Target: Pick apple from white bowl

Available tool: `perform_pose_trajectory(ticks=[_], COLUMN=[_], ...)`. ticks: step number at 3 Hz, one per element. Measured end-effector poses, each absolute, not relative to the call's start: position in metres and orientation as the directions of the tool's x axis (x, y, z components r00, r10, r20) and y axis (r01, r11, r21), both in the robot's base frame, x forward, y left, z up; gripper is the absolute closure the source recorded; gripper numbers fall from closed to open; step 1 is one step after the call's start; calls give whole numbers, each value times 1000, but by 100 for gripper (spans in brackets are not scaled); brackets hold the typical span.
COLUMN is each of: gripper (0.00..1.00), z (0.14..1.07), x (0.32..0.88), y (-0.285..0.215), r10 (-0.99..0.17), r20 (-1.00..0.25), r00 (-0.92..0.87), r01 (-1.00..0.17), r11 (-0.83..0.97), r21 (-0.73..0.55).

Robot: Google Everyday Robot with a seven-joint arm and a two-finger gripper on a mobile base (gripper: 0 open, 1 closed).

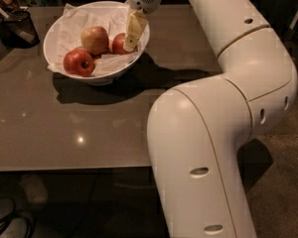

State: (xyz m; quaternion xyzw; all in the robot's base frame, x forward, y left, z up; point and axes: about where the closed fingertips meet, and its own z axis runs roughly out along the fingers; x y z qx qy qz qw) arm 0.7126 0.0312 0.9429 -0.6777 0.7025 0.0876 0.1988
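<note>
The white bowl [57, 24], lined with crumpled white paper, stands at the far left of the table. Three apples lie in it. The small red apple [117, 44] is on the right side of the bowl. My gripper [131, 32] reaches down from above into the bowl's right side, right against this apple, and covers its right part. The yellowish-tan apple [94, 39] lies beside it in the middle. The deeper-red apple [79, 62] with a dark stem dimple lies at the front left.
A small dark cup [20, 28] with utensils stands left of the bowl at the table's far left. My large white arm [213, 133] fills the right half of the view. The brown table [89, 128] ends at its front edge low in the view, with the floor below.
</note>
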Motion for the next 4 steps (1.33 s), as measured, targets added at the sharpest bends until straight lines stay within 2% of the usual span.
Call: perform_pose_trajectory(ticks=[4], gripper=[27], z=[924], x=[713], y=[47], r10=[-921], r20=[-389], r00=[14], r01=[-994], r11=[31], r21=[-109])
